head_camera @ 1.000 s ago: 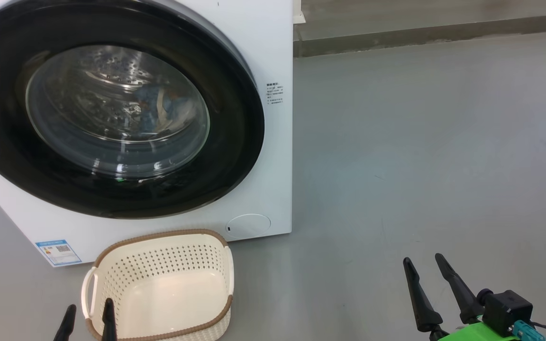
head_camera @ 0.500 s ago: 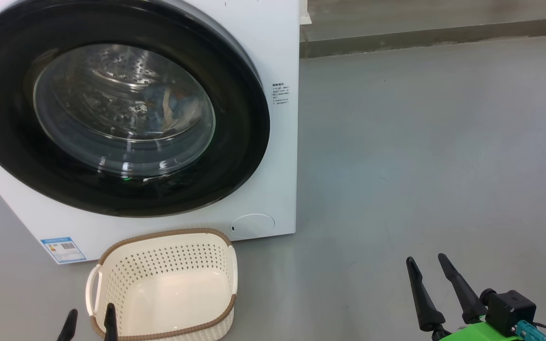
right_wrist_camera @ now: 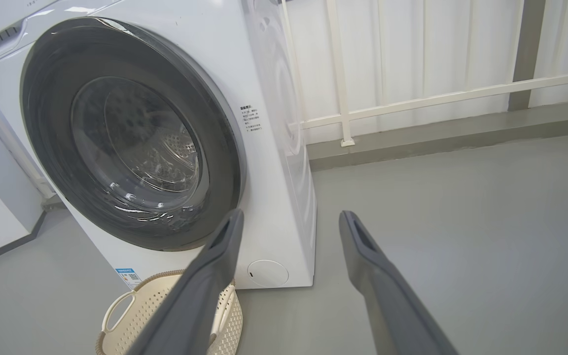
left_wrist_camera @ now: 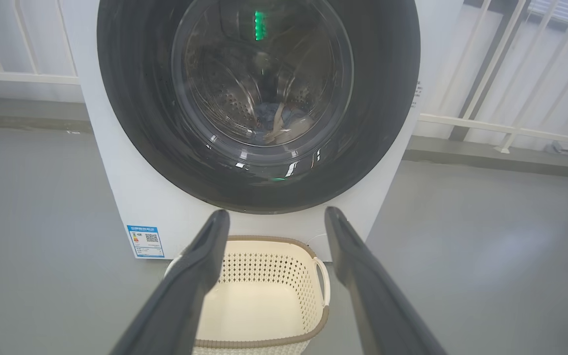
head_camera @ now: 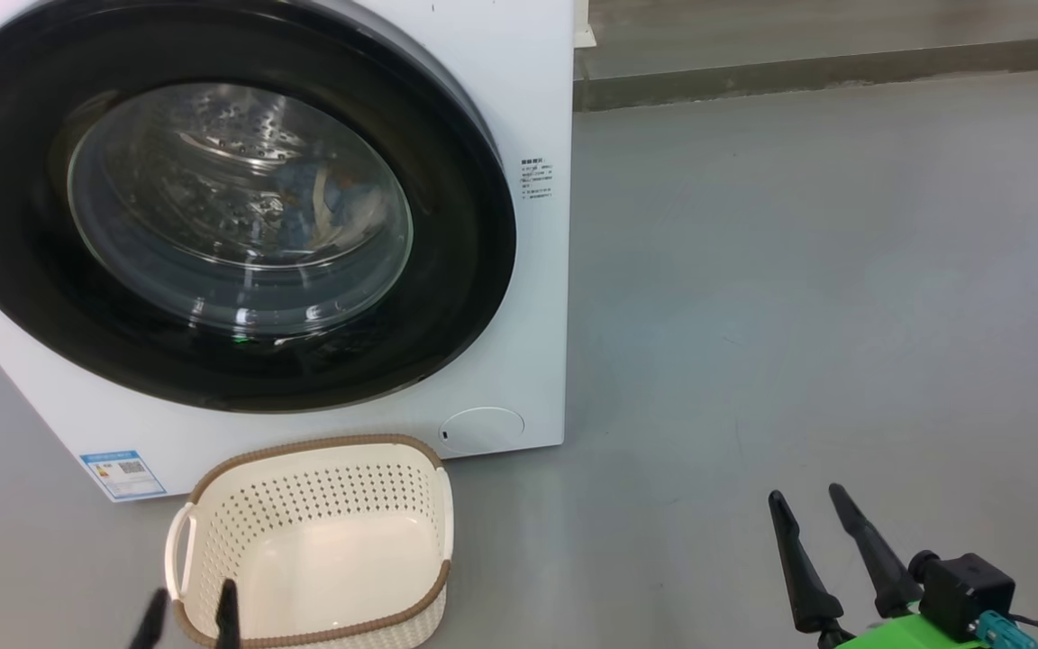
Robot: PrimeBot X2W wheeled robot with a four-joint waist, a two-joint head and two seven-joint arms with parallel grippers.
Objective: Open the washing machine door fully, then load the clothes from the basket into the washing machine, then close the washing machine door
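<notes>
Both grippers spread wide, nothing held: left gripper (head_camera: 193,604) by empty basket (head_camera: 321,491), right gripper (head_camera: 804,494) over floor (head_camera: 798,270). clothes (head_camera: 325,203) in drum (head_camera: 204,153) behind shut washing machine door (head_camera: 456,270), so prob done, both parked clear

The washing machine door (head_camera: 231,216): black surround high-gloss, mirror-like; centre bowl clear glass with bright highlights. Casing of the washing machine (head_camera: 519,81): smooth white, semi-gloss. The drum (head_camera: 213,135) behind the glass: perforated bright metal. The clothes (head_camera: 330,203): soft cloth. The basket (head_camera: 321,491): cream perforated plastic, smooth; rim brown, woven texture. The floor (head_camera: 798,270): grey, smooth, dull sheen.
</notes>
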